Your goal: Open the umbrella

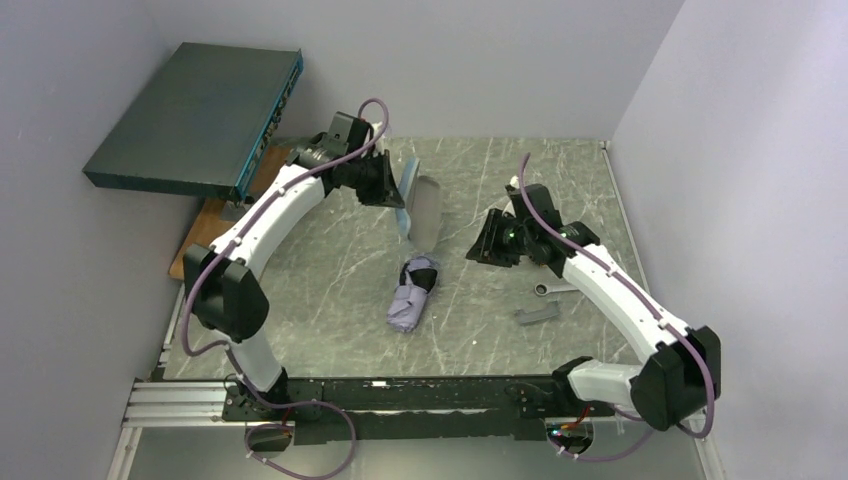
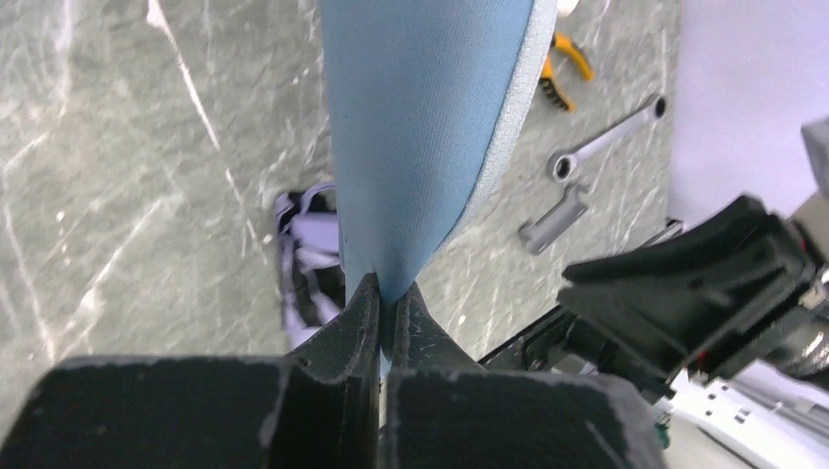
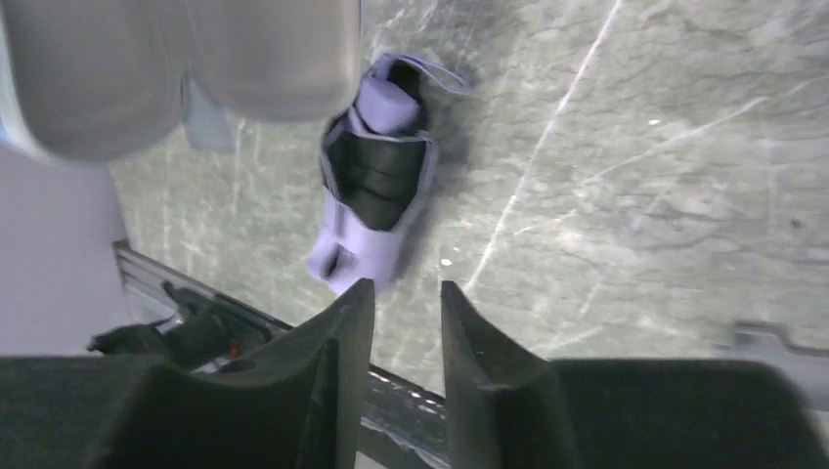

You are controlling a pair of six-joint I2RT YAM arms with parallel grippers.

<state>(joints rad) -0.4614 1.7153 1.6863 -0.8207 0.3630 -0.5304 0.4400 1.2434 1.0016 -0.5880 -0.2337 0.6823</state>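
Found the left jaws pinched shut on one end of the slate-blue pouch (image 2: 420, 127), with the pouch apparently lifted off the desk (image 1: 330, 300) and stretching out ahead of them. Saw nothing inside the pouch: open in two hollow halves, so judged empty. Spotted the umbrella (image 3: 376, 195) outside it, folded into a lavender bundle with a dark band, lying on the desk below the left jaws and ahead of and below the right jaws. Noted the right jaws parted, gripping nothing, clear of the umbrella. Passed over a wrench (image 2: 611, 135) and a grey bar (image 2: 552, 220), off to one side of the left jaws.

Judged several risks from here. Risked dropping the pouch onto the umbrella and covering it. Risked closing the right jaws on loose cloth or the strap instead of the handle, so tugging fabric and opening nothing. Risked pushing the bundle across the smooth desk with a one-sided touch. Probably needed two holds to open it, with the left jaws occupied by the pouch.
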